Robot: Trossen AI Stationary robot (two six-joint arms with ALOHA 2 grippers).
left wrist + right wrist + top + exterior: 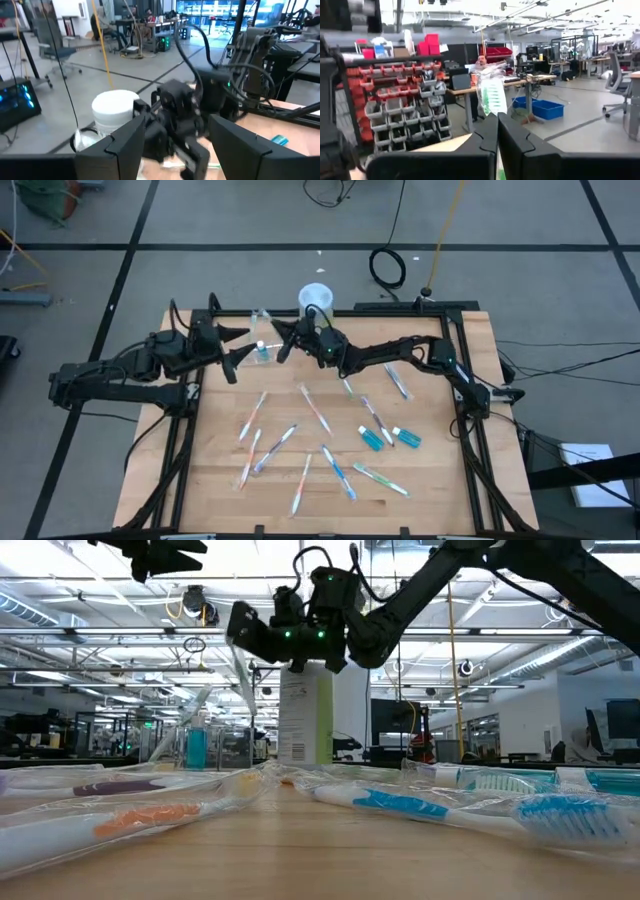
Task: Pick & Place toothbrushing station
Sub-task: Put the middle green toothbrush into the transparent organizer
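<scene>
Wooden table (420, 480) over grey floor, workshop bays beyond. Near far edge, centre: white-looking cup (315, 297), upright. Right gripper (283, 340) just in front of cup, clenched on a wrapped green-handled toothbrush (492, 95); brush's long axis upright in right wrist view, crinkly clear wrap around it. Left gripper (232, 348) close by, to the left, fingers spread, holding nothing. Small blue tube (262, 352) between the two grippers. Approx. ten more toothbrushes (316, 410) flat on table, scattered, mostly diagonal, handles white/blue/pink/green. Two more blue tubes (372, 439) right of centre, side by side.
</scene>
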